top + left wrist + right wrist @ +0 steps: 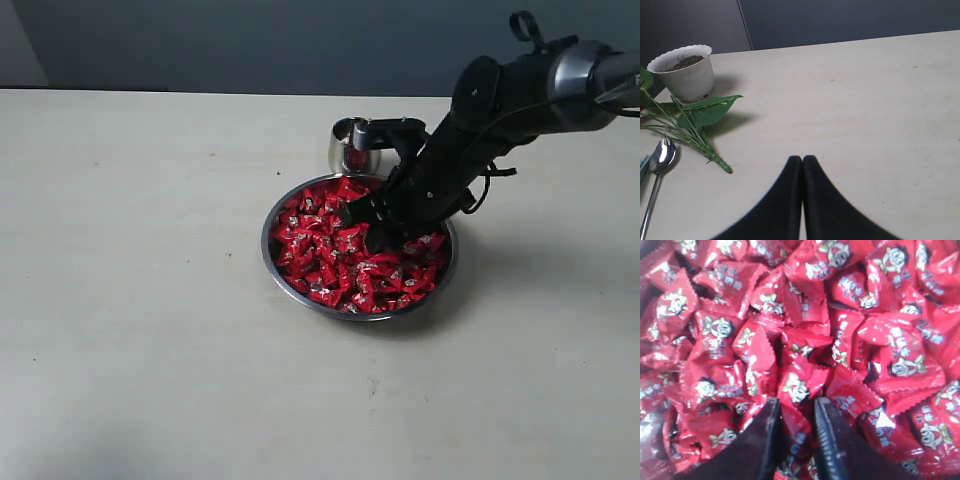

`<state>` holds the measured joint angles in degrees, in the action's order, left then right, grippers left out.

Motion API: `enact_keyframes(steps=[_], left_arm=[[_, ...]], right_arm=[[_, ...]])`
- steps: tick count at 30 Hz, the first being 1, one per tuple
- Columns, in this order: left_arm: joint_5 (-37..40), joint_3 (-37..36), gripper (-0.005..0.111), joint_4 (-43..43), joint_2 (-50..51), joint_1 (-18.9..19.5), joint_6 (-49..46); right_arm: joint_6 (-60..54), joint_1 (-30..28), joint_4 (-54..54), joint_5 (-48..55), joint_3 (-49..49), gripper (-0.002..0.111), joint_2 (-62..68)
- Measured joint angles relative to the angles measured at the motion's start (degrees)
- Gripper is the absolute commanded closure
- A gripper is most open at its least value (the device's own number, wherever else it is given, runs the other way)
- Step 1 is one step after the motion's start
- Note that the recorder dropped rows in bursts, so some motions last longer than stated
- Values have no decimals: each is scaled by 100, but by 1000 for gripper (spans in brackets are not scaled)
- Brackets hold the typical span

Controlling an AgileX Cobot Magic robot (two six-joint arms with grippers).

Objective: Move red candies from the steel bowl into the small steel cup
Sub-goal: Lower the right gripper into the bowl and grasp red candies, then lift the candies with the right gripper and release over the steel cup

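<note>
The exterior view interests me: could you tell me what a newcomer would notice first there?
A heap of red candies fills the steel bowl at the centre of the view. The right end effector is dipped into the heap from the right, and the small steel cup stands just behind the bowl.

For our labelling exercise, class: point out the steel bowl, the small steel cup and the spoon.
Steel bowl (266,238): exterior view, on its left rim.
Small steel cup (342,152): exterior view, on its outer wall.
Spoon (662,156): left wrist view, on its scoop end.
</note>
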<state>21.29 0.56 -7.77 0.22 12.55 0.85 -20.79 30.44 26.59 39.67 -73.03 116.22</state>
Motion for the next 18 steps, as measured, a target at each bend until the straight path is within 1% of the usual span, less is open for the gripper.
enact_keyframes(steps=[5, 11, 14, 18], left_arm=[[0, 0, 106, 0, 0, 0, 0], [0, 0, 106, 0, 0, 0, 0], [0, 0, 106, 0, 0, 0, 0], [0, 0, 106, 0, 0, 0, 0]], right_arm=[[0, 0, -229, 56, -268, 107, -478], [0, 0, -421, 146, -1144, 107, -719], [0, -40, -475, 123, -1691, 107, -517], [36, -220, -486, 9, -2498, 107, 76]])
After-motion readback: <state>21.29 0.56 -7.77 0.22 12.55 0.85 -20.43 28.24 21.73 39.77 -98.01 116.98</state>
